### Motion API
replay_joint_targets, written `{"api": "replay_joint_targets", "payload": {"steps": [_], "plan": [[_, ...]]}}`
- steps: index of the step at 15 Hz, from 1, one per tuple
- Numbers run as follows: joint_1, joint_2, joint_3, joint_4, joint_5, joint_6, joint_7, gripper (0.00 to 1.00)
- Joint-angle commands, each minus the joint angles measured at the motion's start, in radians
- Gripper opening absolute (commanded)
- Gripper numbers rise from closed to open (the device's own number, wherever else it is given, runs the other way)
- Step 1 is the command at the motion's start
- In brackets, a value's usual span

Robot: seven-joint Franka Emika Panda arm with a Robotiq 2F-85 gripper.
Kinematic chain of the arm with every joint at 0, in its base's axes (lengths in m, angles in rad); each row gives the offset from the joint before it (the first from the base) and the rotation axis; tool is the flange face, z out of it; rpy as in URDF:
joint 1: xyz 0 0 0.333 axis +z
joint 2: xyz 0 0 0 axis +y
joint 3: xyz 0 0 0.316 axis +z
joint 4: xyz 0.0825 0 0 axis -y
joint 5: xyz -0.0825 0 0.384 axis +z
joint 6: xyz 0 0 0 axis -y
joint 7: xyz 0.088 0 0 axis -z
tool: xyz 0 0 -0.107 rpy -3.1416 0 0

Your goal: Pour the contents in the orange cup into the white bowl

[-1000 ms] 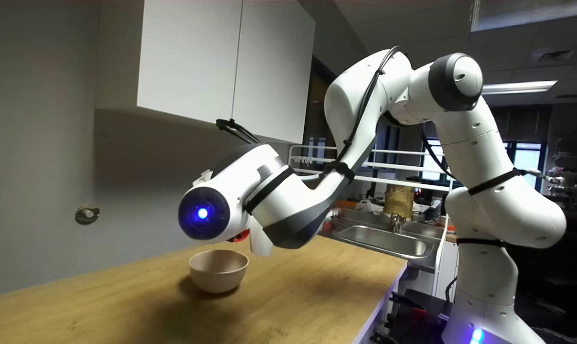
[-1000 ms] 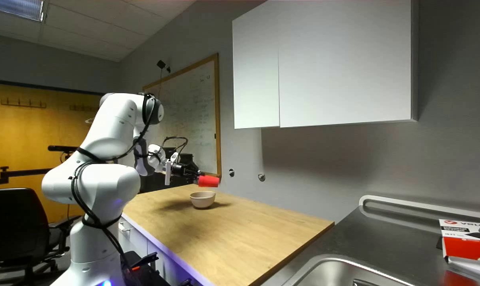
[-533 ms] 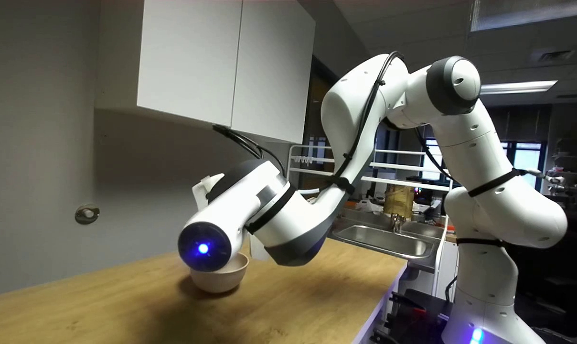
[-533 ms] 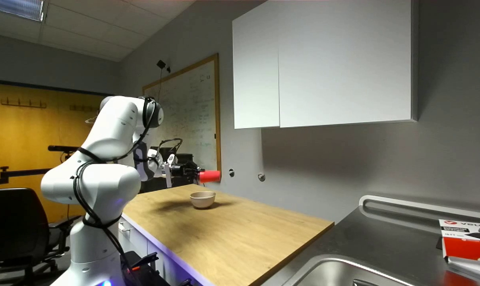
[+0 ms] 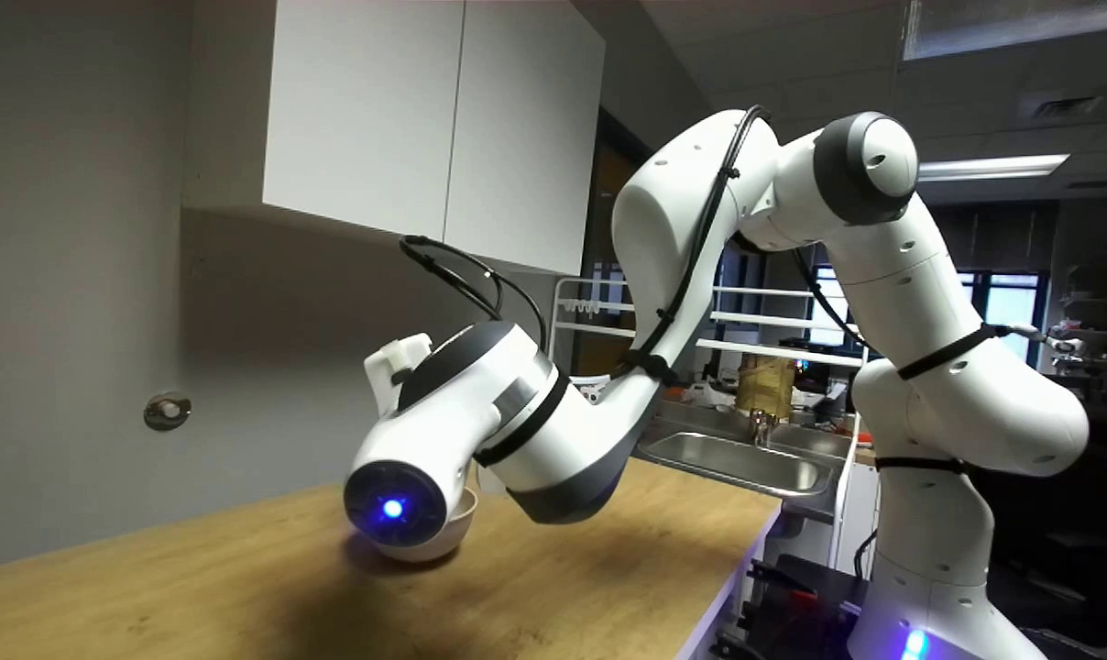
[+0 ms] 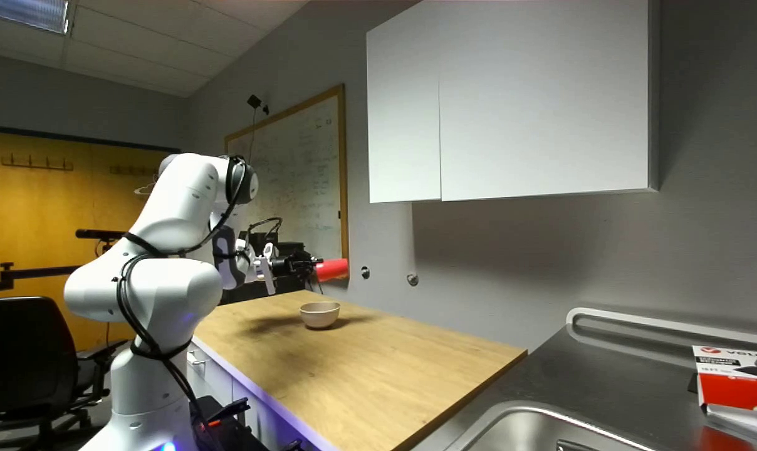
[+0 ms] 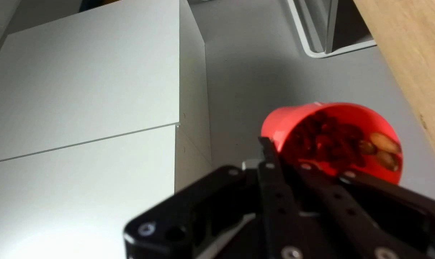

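Gripper pinches the cup by its wall, holding it above the worktop, tipped nearly onto its side. Dark red pieces and some tan pieces lie inside (the wrist view looks in at the mouth). Lower down, apart from the cup, the bowl stands upright on the worktop; whether directly beneath, I cannot tell. The arm partly hides the bowl in an exterior view. Farther out are the sink and cabinet.
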Motion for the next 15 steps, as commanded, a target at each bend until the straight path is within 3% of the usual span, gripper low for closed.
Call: {"api": "replay_joint_targets", "payload": {"steps": [1,15], "plan": [[-0.004,0.013,0.015,0.015,-0.043,-0.044,-0.008,0.02],[0.003,0.035,0.019,0.009,-0.176,-0.14,0.006,0.02]]}}
